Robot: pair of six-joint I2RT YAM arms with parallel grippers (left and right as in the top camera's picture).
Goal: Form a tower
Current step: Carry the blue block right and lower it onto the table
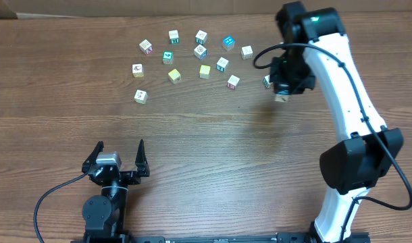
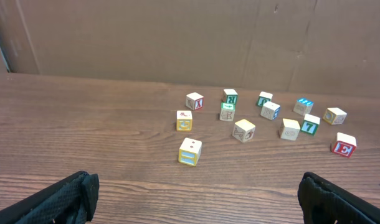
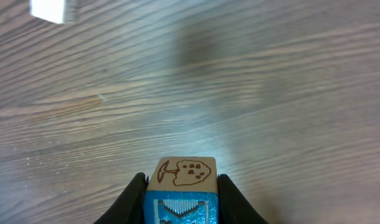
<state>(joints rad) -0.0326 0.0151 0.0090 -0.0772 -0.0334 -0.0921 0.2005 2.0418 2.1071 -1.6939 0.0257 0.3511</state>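
- Brown wood-grain counter [image 1: 213, 148]: no tower is seen standing; stacking is judged barely begun.
- Small pale wooden picture cubes [image 1: 200, 52] are scattered singly along the far side.
- Left end effector [image 1: 121, 147] is parked, spread wide.
- Right end effector [image 1: 282, 91] is clenched on a blue-faced, tree-marked wooden cube [image 3: 182, 174], lifted over bare counter.

Top-down overhead; low, close wrist views.

Loose picture cubes [image 1: 200, 52] across brown wooden table [image 1: 213, 155]

Brown wood-grain table [image 1: 213, 155], plain brown cardboard wall [image 2: 146, 37] behind it, even light.
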